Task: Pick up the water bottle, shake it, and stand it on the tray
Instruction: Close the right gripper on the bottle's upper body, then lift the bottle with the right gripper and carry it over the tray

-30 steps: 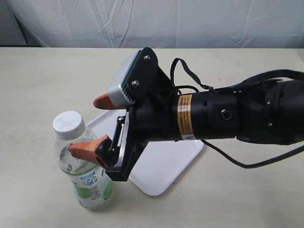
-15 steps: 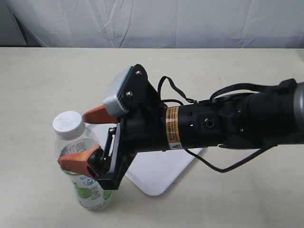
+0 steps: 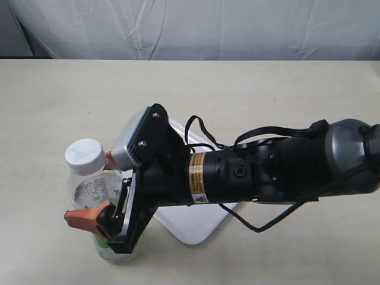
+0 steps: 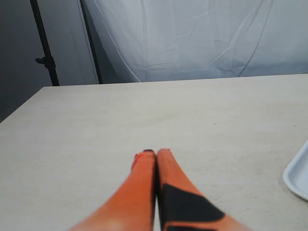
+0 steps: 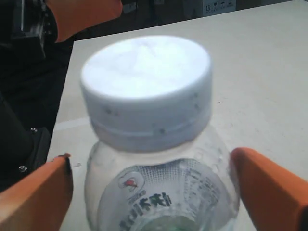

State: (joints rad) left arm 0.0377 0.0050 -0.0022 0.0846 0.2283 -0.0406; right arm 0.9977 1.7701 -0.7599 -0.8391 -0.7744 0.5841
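Your right jaws have dropped around the bottle, spread wide, fingers flanking it below the cap; left jaws are clenched empty.

My jaws are orange with black patches, the water bottle is clear plastic with a white cap and a white-and-green label, the tray is plain white, and the surface is pale beige.
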